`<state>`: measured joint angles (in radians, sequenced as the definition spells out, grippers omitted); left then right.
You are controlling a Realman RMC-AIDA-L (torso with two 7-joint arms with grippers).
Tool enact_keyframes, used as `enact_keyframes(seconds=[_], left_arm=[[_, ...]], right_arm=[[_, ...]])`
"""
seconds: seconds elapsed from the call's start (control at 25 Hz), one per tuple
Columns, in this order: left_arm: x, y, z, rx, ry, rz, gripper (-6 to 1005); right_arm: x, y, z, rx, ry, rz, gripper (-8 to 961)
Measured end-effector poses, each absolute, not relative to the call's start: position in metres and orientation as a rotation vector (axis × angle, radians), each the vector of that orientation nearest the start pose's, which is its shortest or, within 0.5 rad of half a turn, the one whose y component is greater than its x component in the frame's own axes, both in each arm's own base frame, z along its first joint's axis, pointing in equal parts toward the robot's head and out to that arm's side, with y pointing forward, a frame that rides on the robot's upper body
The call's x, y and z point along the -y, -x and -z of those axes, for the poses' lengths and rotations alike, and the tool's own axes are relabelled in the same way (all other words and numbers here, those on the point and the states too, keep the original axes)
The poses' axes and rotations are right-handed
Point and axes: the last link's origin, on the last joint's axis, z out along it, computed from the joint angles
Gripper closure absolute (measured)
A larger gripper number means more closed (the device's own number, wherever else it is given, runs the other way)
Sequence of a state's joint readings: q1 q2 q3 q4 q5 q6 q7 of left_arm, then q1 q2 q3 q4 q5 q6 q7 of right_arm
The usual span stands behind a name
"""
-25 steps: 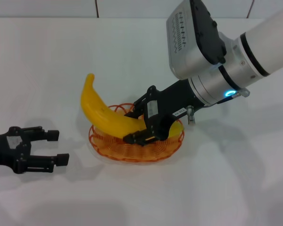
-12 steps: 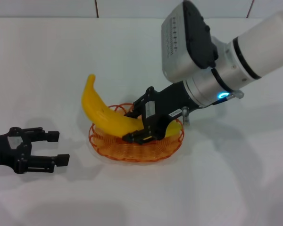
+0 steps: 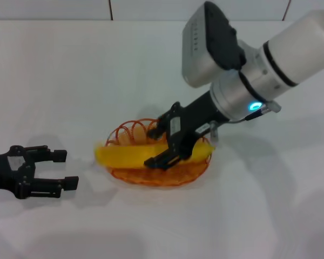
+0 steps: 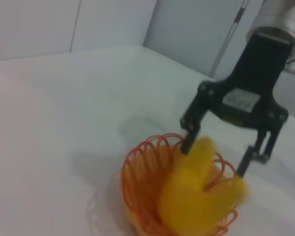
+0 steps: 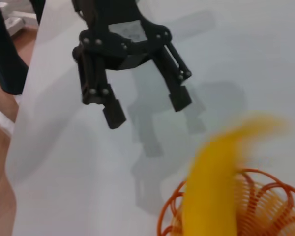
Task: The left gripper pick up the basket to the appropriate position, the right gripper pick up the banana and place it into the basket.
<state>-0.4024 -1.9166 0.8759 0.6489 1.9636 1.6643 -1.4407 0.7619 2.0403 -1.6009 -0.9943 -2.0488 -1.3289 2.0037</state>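
Observation:
The yellow banana (image 3: 124, 155) lies almost flat across the orange wire basket (image 3: 134, 129), its tip sticking out over the basket's left rim; it looks blurred from motion. My right gripper (image 3: 152, 147) hovers over the basket with its fingers spread to either side of the banana and looks open. The left wrist view shows that gripper (image 4: 216, 157) astride the banana (image 4: 191, 196) in the basket (image 4: 142, 162). My left gripper (image 3: 62, 170) hovers open and empty just above the table, left of the basket. The right wrist view shows it (image 5: 147, 108) beyond the banana (image 5: 211, 196).
The white table (image 3: 70, 81) surrounds the basket. The right arm's large white and grey body (image 3: 248, 59) hangs over the table's right half. A table edge and floor (image 5: 0, 162) show in the right wrist view.
The banana has dropped from leaning steeply up and to the left to lying nearly flat in the basket. The right gripper has let it go and shifted slightly. The left gripper has not moved.

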Motion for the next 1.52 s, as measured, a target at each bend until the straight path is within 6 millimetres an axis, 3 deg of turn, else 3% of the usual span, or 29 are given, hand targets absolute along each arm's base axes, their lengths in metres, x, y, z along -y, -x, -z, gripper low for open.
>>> enact_keyframes(seconds=[0.04, 0.16, 0.44, 0.64, 0.72, 0.84, 1.12, 1.28, 1.52], left_arm=[[-0.288, 0.314, -0.039, 0.757, 2.856, 0.498, 121], [-0.285, 0.317, -0.041, 0.754, 2.851, 0.492, 121], [-0.284, 0.319, -0.042, 0.735, 2.85, 0.488, 121], [-0.283, 0.319, -0.041, 0.717, 2.853, 0.488, 120], [-0.283, 0.319, -0.04, 0.711, 2.854, 0.489, 120], [-0.283, 0.319, -0.04, 0.706, 2.854, 0.49, 120], [-0.284, 0.318, -0.04, 0.68, 2.858, 0.489, 120], [-0.282, 0.318, -0.037, 0.523, 2.874, 0.481, 120], [-0.28, 0.326, -0.021, 0.281, 2.74, 0.471, 120]], right_arm=[[-0.354, -0.129, 0.072, -0.264, 3.12, 0.131, 454], [-0.358, -0.132, 0.055, -0.304, 3.089, 0.071, 218], [-0.349, -0.17, -0.012, -0.347, 2.968, -0.111, 213], [-0.324, -0.204, -0.057, -0.289, 2.903, -0.391, 213], [-0.311, -0.224, -0.066, -0.23, 2.863, -0.473, 213], [-0.297, -0.252, -0.062, -0.147, 2.816, -0.55, 213], [-0.277, -0.302, -0.015, -0.119, 2.789, -0.558, 212], [-0.263, -0.312, 0.003, -0.102, 2.826, -0.566, 212], [-0.259, -0.316, 0.009, -0.161, 2.795, -0.607, 213]])
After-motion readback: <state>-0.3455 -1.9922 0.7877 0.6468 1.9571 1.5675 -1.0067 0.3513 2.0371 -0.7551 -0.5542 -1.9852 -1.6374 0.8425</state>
